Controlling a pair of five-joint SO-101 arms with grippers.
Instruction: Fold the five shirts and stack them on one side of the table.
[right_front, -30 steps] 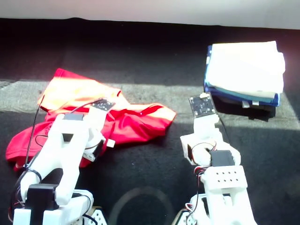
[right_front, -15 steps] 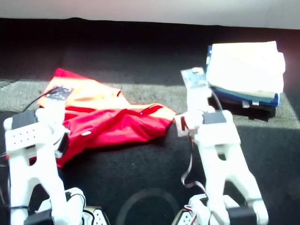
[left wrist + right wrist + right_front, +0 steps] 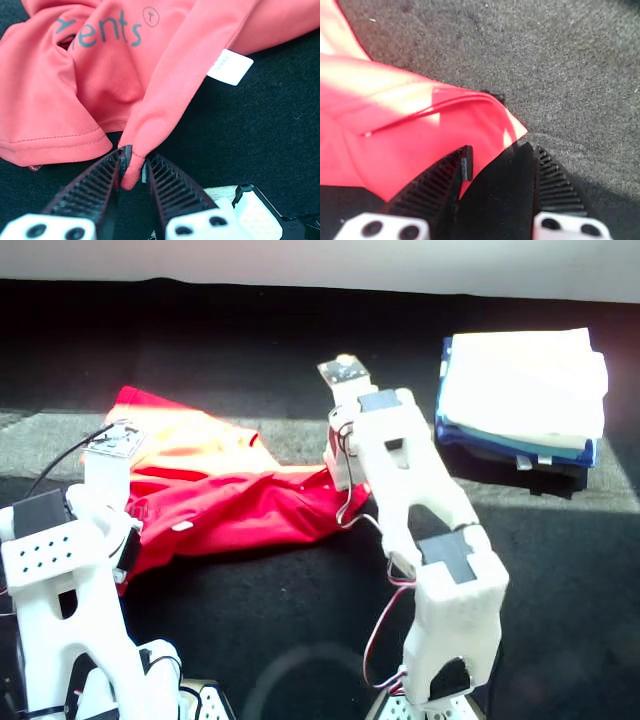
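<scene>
the left tool (image 3: 134,167) is pinching a fold of the red shirt (image 3: 100,75), which is lying crumpled on the dark table (image 3: 250,590). the right tool (image 3: 502,155) is hanging released over another corner of the shirt. folded shirts (image 3: 520,380) are sitting stacked at the table's right side.

The table (image 3: 250,360) is covered in a dark, grainy, carpet-like surface, with a paler sunlit band running across its middle from side to side. A crumpled red shirt (image 3: 230,505) lies spread over the left half, partly in the sunlit band and partly on the darker near area, its small white tag (image 3: 230,66) sticking out from an edge of the lifted cloth. Well apart from it, at the far right, sits a stack of folded shirts (image 3: 520,390), white on top with blue and darker layers beneath, while the left arm (image 3: 60,570) and right arm (image 3: 440,570) rise from the near edge
</scene>
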